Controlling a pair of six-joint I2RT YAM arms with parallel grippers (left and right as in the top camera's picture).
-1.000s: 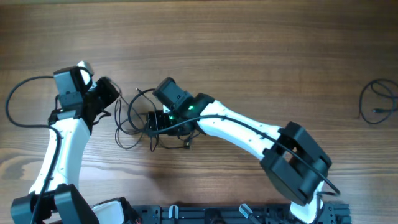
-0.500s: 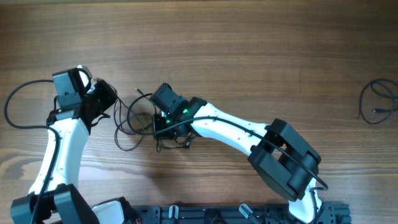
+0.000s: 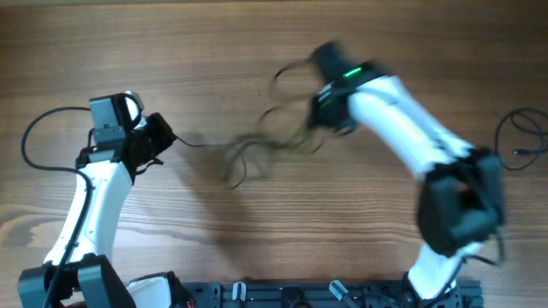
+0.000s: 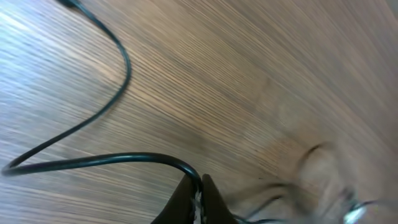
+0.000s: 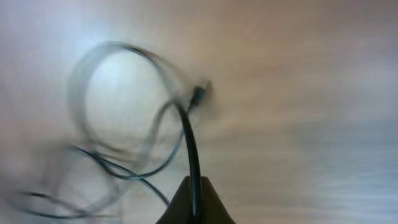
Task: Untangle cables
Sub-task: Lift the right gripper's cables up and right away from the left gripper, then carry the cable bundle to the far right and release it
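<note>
The thin black cables [image 3: 257, 147] stretch in a blurred tangle across the middle of the table, between my two grippers. My left gripper [image 3: 164, 137] is at their left end and is shut on one cable [image 4: 124, 157], which is pinched between the fingertips of that gripper [image 4: 199, 184]. My right gripper [image 3: 315, 113] is at the tangle's right end, blurred by motion. In the right wrist view this gripper [image 5: 194, 185] is shut on a cable [image 5: 189, 146] that rises into a loop beside a small plug [image 5: 198, 94]. Loose loops [image 5: 118, 124] hang to the plug's left.
A separate coil of thin black cord [image 3: 520, 141] lies at the far right edge of the wooden table [image 3: 274, 34]. A thicker black arm cable [image 3: 34, 141] loops out left of the left arm. The arm bases stand along the front edge.
My right gripper has shut on a cable and swung up and to the right, dragging the tangle out into a long stretch. The left gripper has shifted slightly right and still holds its cable.
</note>
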